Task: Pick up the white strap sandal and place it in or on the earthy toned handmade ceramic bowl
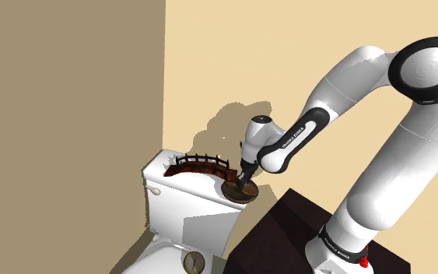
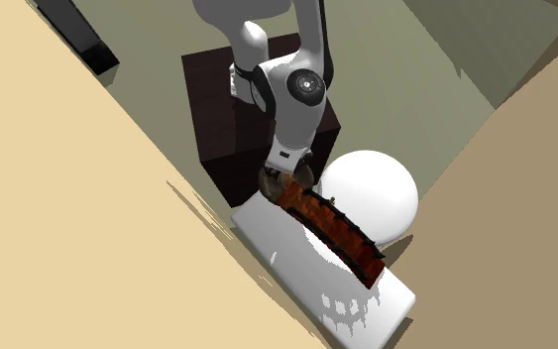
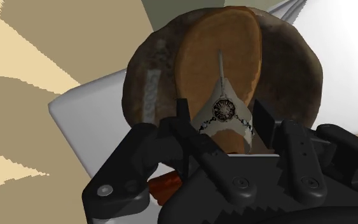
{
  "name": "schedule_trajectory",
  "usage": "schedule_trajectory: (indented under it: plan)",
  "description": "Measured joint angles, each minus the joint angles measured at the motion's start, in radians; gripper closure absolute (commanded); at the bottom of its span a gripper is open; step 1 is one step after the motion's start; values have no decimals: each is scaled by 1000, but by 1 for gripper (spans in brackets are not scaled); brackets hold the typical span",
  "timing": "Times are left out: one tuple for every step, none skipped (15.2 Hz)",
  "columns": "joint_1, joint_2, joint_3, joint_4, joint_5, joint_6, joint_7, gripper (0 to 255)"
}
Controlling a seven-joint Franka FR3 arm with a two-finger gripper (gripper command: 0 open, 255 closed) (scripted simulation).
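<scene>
The sandal (image 3: 219, 63) has a tan-brown sole and a white strap with a dark round ornament. It lies inside the dark brown, rough-surfaced bowl (image 3: 298, 70). My gripper (image 3: 223, 118) is shut on the sandal, one black finger against each side at the strap. In the shoulder view the gripper (image 1: 243, 184) points down right over the bowl (image 1: 239, 194), which sits on the white toilet tank's lid (image 1: 180, 194) at the end nearest the stand. In the second exterior view the hand (image 2: 284, 176) hides most of the bowl (image 2: 268, 181).
A dark reddish-brown model bridge with railings (image 1: 201, 163) (image 2: 331, 226) lies along the tank lid right beside the bowl. The beige wall runs close behind the tank. The closed white toilet seat (image 2: 371, 188) is below the tank. The dark stand (image 1: 287, 226) adjoins the tank.
</scene>
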Motion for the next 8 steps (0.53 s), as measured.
schedule_trajectory:
  plan:
    - [0,1,0,0,-1,1,1,255]
    - [0,1,0,0,-1,1,1,255]
    - [0,1,0,0,-1,1,1,0]
    - [0,3,0,1,-1,2,1,0]
    - [0,3,0,1,-2,3,1,0]
    - [0,4,0,1,-2,4,1,0]
    - [0,4,0,1,-2,4,1,0]
    - [0,4,0,1,-2,4,1,0]
